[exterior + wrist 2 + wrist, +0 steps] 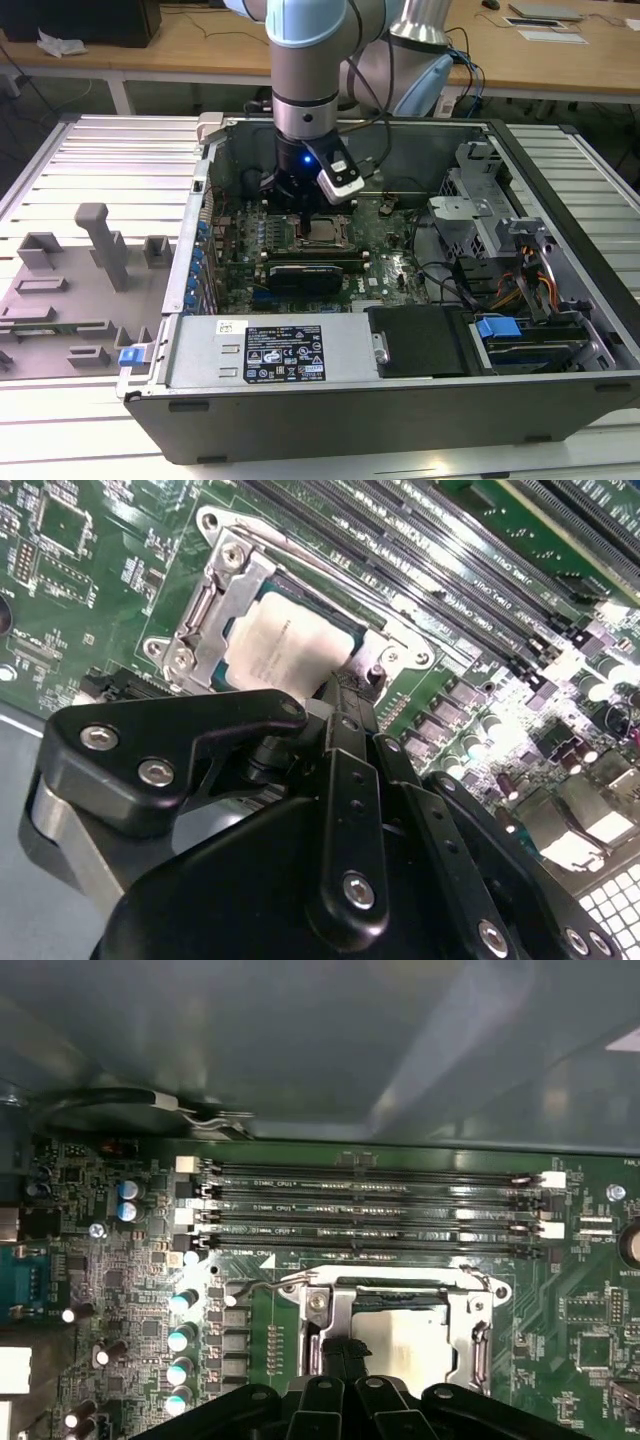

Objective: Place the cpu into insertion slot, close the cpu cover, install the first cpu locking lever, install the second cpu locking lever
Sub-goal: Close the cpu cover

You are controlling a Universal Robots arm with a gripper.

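inside the open computer case (pixel 400 420), the arm stands straight down over the motherboard (pixel 398 264), so its gripper (pixel 348 688) meets the socket from above. the cpu (pixel 290 645) lies flat in the insertion slot. its pale top shows through the cut-out of the cpu cover (pixel 205 610), which is folded down around it, so the first two steps look done. the gripper's fingers are drawn together with nothing between them, forming one narrow tip. in the second wrist view that tip sits at the cover's edge by a small tab and screw, touching or just above it; i cannot tell which. a closed tip suits pushing rather than picking. a thin wire locking lever (pixel 262 1284) runs along the socket side nearest the memory slots (pixel 380 1210); whether it is hooked under its catch is unclear. the case lies on its side on a slatted metal table (pixel 90 140), which leaves the board facing up to the arm.
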